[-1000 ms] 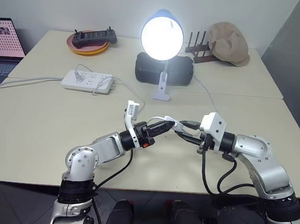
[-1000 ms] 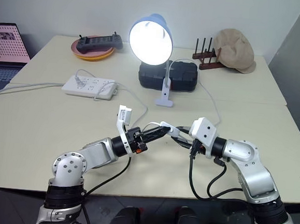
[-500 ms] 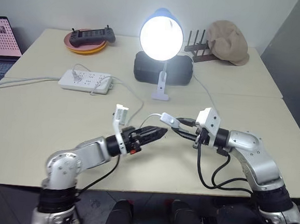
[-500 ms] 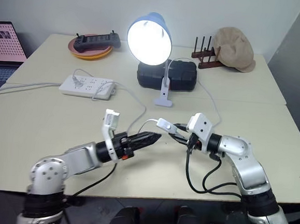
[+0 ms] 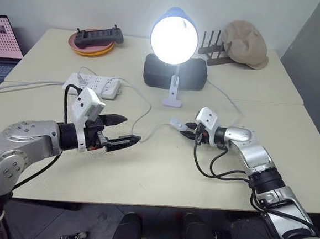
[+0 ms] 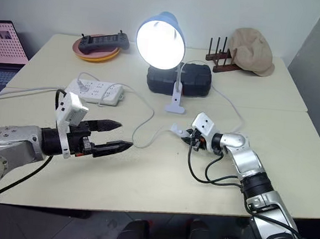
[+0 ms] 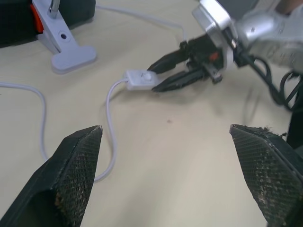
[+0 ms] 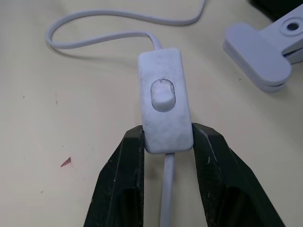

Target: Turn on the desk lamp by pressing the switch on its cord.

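The desk lamp (image 5: 173, 40) stands lit at the table's middle back, its blue shade and glowing bulb on a thin stem above a white clip base (image 5: 172, 102). The small white switch (image 8: 164, 106) lies low over the table in front of the base, button up. My right gripper (image 8: 166, 128) is shut on the switch's near end, one black finger on each side. The thin white cord (image 5: 146, 113) loops from the switch toward the left. My left gripper (image 5: 131, 128) hangs open to the left of the switch, well apart from it, holding nothing.
A white power strip (image 5: 93, 84) lies at the left back with its cable trailing off left. A black case (image 5: 175, 71) sits behind the lamp. An orange plate with a controller (image 5: 94, 39), a wooden rack (image 5: 209, 51) and a beige hat (image 5: 244, 44) line the far edge.
My left gripper has opened and swung away to the left of the switch. My right gripper has carried the switch forward and lower, toward the lamp's base. The lamp stays lit.
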{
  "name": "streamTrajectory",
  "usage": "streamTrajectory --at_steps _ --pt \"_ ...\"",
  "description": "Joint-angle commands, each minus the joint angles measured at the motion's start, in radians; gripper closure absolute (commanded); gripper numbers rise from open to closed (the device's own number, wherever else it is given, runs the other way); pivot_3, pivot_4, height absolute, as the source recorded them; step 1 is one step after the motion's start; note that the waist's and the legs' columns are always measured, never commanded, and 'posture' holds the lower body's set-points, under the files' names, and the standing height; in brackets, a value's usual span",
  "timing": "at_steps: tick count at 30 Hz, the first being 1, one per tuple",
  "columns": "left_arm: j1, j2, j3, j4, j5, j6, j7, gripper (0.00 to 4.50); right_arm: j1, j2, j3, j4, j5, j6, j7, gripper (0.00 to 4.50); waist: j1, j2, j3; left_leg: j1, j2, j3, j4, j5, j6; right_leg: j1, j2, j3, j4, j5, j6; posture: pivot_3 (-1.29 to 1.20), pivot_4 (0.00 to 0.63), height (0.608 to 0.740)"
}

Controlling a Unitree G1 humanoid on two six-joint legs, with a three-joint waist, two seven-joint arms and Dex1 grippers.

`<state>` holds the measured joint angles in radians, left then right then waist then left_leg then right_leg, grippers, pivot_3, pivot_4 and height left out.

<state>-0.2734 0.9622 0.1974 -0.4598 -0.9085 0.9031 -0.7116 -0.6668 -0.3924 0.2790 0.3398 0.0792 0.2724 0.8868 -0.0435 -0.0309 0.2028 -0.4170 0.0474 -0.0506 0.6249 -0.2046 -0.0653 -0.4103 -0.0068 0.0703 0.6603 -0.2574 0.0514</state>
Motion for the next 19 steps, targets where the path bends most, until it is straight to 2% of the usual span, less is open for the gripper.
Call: streamTrajectory --at_steps 1,6,11,16,19 --pt "-0.055 0.018 -0.010 0.027 0.048 -0.048 -0.053 0.00 -0.025 -0.012 -0.027 -0.018 0.020 0.012 0.036 2.16 0.000 0.000 0.000 0.000 0.000 0.000 0.000 0.000 0.000 -0.001 0.000 0.000 0.000 0.000 0.000 0.00 0.150 0.740" --pt "-0.110 0.018 -0.010 0.088 0.073 -0.039 -0.096 0.00 0.010 -0.049 -0.126 -0.191 0.163 0.171 0.094 1.19 -0.001 0.001 0.000 0.000 0.000 0.000 -0.001 0.000 0.000 -0.002 0.000 0.000 0.002 0.000 0.001 0.00 0.150 0.740" --pt "-0.139 0.054 -0.018 0.162 0.117 -0.054 -0.182 0.00 0.091 -0.206 -0.217 -0.444 0.283 0.322 0.157 0.01 0.006 0.001 0.001 -0.001 0.000 0.000 -0.001 0.000 0.000 -0.002 0.000 0.000 0.002 -0.001 0.002 0.00 0.150 0.740" --pt "-0.185 0.076 -0.031 0.224 0.156 -0.073 -0.245 0.00 0.124 -0.326 -0.285 -0.557 0.366 0.436 0.185 0.01 0.006 0.001 0.001 0.000 0.000 0.000 0.000 0.000 0.000 -0.002 0.000 0.000 0.003 -0.002 0.002 0.00 0.150 0.740" --pt "-0.231 0.085 -0.054 0.298 0.200 -0.106 -0.295 0.00 0.167 -0.436 -0.337 -0.602 0.428 0.504 0.240 0.01 0.006 0.001 0.001 0.000 0.000 0.000 0.000 0.000 0.000 -0.002 0.000 0.000 0.003 -0.002 0.002 0.00 0.150 0.740"
